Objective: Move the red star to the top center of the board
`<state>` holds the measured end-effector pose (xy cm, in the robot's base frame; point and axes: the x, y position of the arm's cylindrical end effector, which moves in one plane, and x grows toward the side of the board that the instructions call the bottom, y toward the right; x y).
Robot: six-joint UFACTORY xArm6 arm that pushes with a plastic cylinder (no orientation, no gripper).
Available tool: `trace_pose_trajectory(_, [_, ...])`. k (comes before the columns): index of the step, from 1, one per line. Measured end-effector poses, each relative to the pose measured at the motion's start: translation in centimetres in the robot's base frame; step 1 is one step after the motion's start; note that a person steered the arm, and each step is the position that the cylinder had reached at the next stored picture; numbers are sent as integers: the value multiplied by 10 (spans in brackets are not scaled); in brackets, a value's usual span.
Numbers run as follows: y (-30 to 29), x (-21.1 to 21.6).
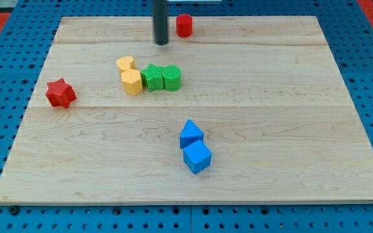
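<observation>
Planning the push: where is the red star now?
The red star sits near the board's left edge in the view, left of the yellow blocks, far from my tip.

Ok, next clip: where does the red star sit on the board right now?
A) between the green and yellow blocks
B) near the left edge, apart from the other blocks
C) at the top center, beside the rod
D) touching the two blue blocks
B: the red star lies alone near the view's left edge of the board, while my tip is up near the top center beside the red cylinder.
</observation>
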<state>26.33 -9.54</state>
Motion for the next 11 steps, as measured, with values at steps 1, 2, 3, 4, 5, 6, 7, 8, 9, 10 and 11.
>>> trace_pose_trajectory(1, [-94, -2])
trace_pose_trajectory(2, [-45, 61])
trace_pose_trajectory(3, [-38, 141])
trace_pose_trajectory(4, [-53, 190])
trace_pose_trajectory(5, [-79, 240])
trace_pose_trajectory(6, [-145, 210])
trace_pose_trajectory(7, [-148, 134])
trace_pose_trajectory(8, [-140, 85])
trace_pose_trajectory(9, [-94, 105])
trace_pose_trajectory(10, [-86, 82])
trace_pose_trajectory(11, [-86, 18])
